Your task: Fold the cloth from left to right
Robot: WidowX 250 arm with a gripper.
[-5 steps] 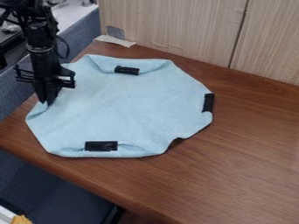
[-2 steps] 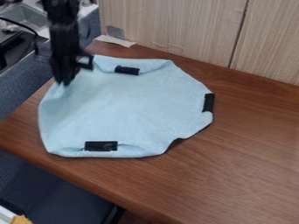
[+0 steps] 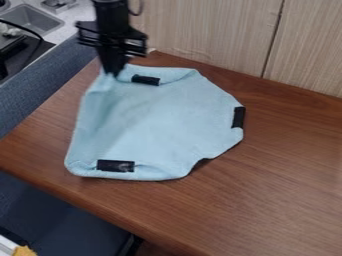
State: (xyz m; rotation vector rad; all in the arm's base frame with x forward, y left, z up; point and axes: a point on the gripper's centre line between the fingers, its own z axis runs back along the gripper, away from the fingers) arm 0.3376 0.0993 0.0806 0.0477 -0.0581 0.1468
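Beyond the cloth (image 3: 157,117) — upright panels (image 3: 207,32).

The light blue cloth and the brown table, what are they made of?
The light blue cloth looks like soft, matte fabric: it bends and creases. The brown table seems smooth wood, or maybe laminate, by its streaky grain.

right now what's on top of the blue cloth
Three black strips lie near the edges of the cloth; the gripper pinches its raised left side. Fabric beneath the strips is hidden.
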